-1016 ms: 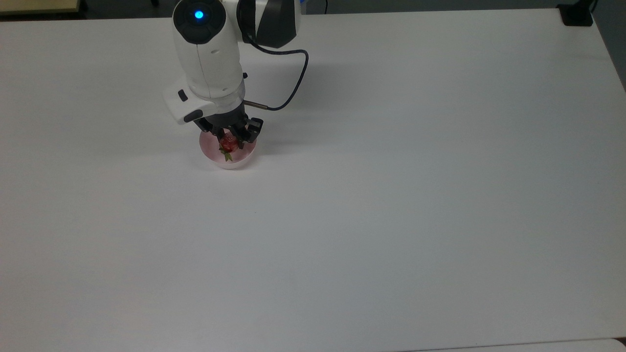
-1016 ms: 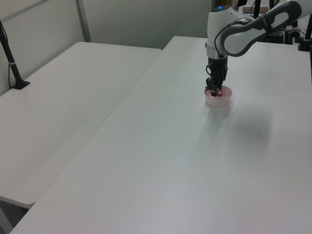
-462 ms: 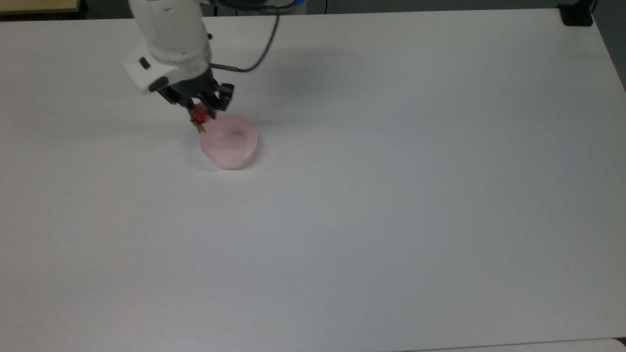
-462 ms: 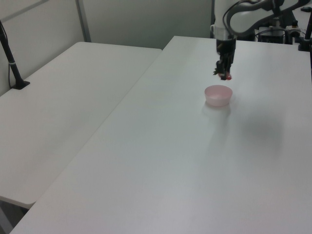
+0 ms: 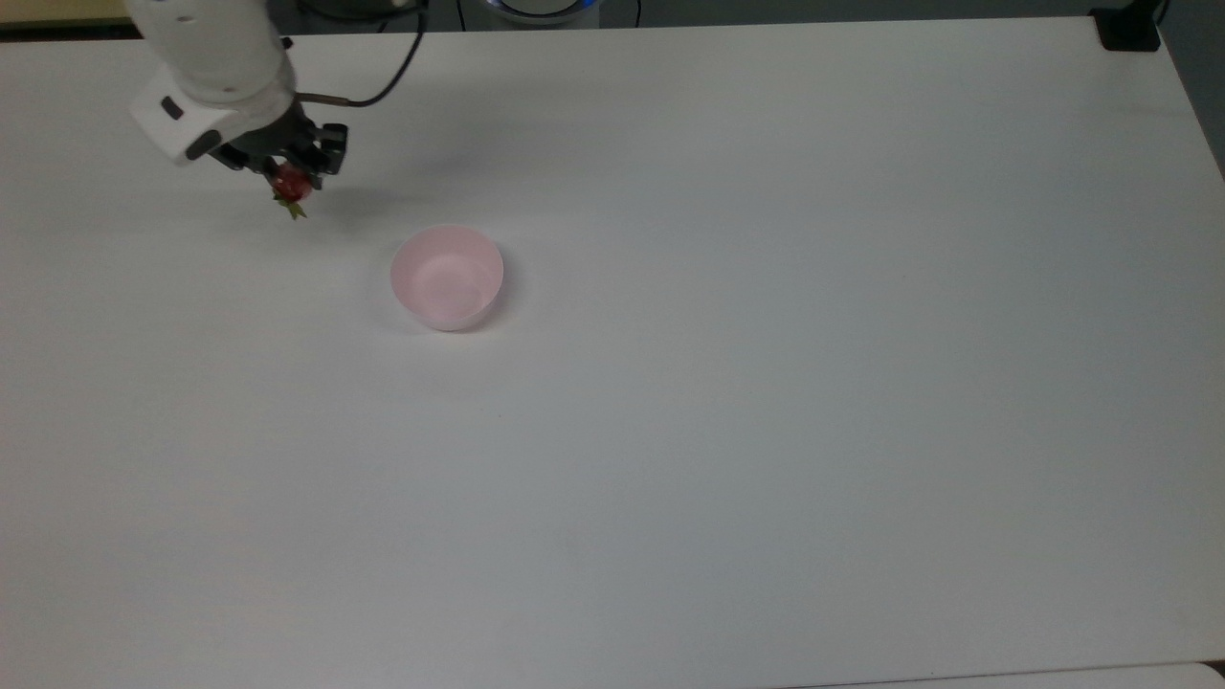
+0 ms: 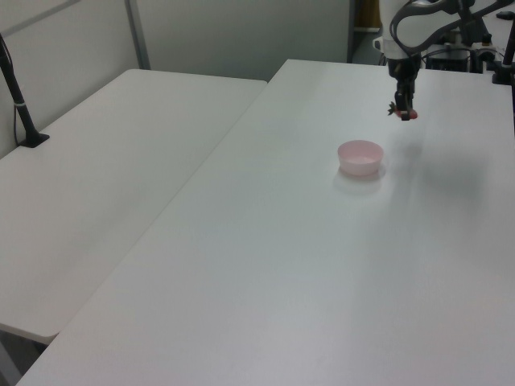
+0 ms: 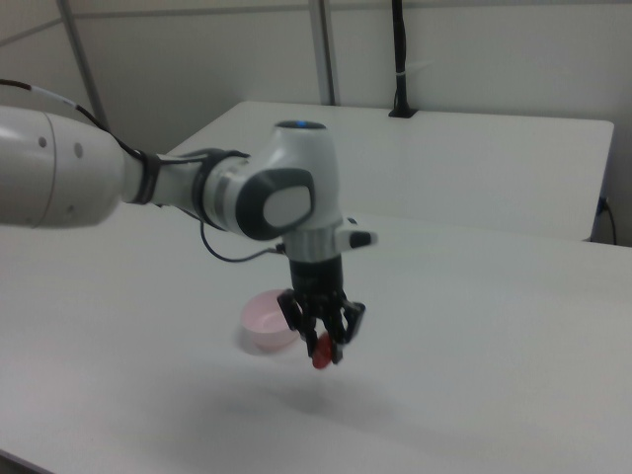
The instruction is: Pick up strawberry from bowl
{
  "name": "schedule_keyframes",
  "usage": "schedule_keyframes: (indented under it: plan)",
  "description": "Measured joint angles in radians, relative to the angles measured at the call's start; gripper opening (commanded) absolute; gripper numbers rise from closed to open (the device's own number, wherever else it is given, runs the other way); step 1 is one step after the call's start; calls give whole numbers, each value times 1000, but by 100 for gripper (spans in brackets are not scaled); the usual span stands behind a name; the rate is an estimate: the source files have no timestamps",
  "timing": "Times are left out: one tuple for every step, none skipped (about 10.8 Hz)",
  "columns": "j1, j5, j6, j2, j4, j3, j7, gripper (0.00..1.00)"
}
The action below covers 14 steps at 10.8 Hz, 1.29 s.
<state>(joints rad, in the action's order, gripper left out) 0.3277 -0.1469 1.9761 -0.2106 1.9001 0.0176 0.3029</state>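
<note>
- Since half a second ago, the gripper (image 5: 289, 182) has travelled away from the bowl (image 5: 447, 277) with the strawberry (image 5: 288, 185), toward the top view's upper left; the bowl has not moved and is now without fruit.
- Nearest to the camera in the top view is a wide bare part of the tabletop (image 5: 727, 478), from the lower edge up to the bowl.
- Next comes the bowl, pale pink, standing upright on the tabletop, left of the middle in the top view and closer to the far edge than to the near edge.
- Beyond it, near the far left corner of the tabletop in the top view, the gripper hangs in the air with its fingers closed around the strawberry.
- Green leaves of the strawberry point toward the lower side of the top view, and the red body sits between the fingers.
- From the right view, the gripper (image 7: 321, 348) points straight down, the strawberry (image 7: 321, 357) is clearly above the tabletop, and the bowl (image 7: 267, 321) stands behind it, apart from it.
- From the left view, the strawberry (image 6: 405, 115) hangs beyond the bowl (image 6: 360, 156), to the left view's right of it, and does not touch it.
- A second table (image 6: 121, 153) stands beside the tabletop, on the left view's left.
</note>
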Motion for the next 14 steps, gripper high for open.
schedule_keyframes:
  plan:
    - [31,-6,18,-9,15,1,25,42]
    - [60,-32,53,-17,41,1,42,42]
    - [81,-58,94,-22,70,2,47,42]
    - [101,-74,134,-27,93,2,47,42]
    - [116,-77,161,-30,105,2,48,49]
    - [125,-78,172,-34,109,2,49,63]
    - [128,-78,180,-38,110,2,49,69]
    - [127,-78,188,-42,111,2,49,79]
    - [127,-78,193,-44,112,2,49,89]
    - [127,-78,195,-44,112,2,49,100]
    - [127,-78,195,-44,112,2,49,100]
    - [127,-78,196,-44,111,2,46,100]
    - [126,-77,196,-41,108,2,34,100]
    - [123,-77,198,-30,99,-3,10,100]
